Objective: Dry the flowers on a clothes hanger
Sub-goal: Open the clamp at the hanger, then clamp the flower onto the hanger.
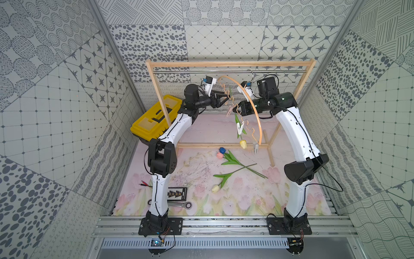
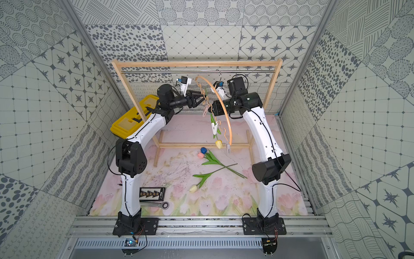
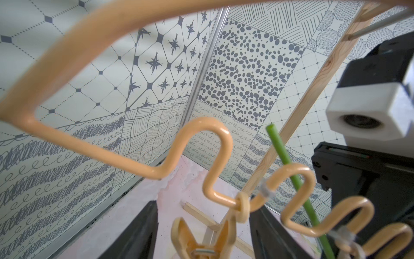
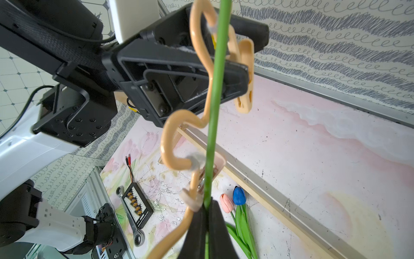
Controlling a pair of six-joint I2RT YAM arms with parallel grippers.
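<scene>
You have the yellow tulip (image 1: 243,144) hanging head down just above the centre in both top views. Its green stem (image 4: 215,89) runs up alongside the wavy lower bar of the clothes hanger (image 1: 260,132). The hanger hangs by its metal hook (image 1: 252,75) from the steel rod (image 1: 201,71) of the wooden frame (image 1: 230,64).

Your right gripper (image 4: 206,224) is clamped on the upper part of the stem, right beside the wavy bar. Your left gripper (image 4: 246,53) faces it from the left of the frame. Its jaws stand apart on either side of a pale orange clothespin (image 3: 201,237) that dangles from the bar; you cannot tell whether the fingers press it.

Below the hanger, at the centre of the frame, the blue tulip (image 1: 222,149) and pink tulip (image 1: 220,155) lie head to head on the mat (image 1: 246,201). Their stems cross that of the cream tulip (image 1: 215,188), whose head lies lower down.

A yellow toolbox (image 1: 154,121) sits at the left behind the left arm, and a wrench (image 1: 179,204) lies at the lower left.
</scene>
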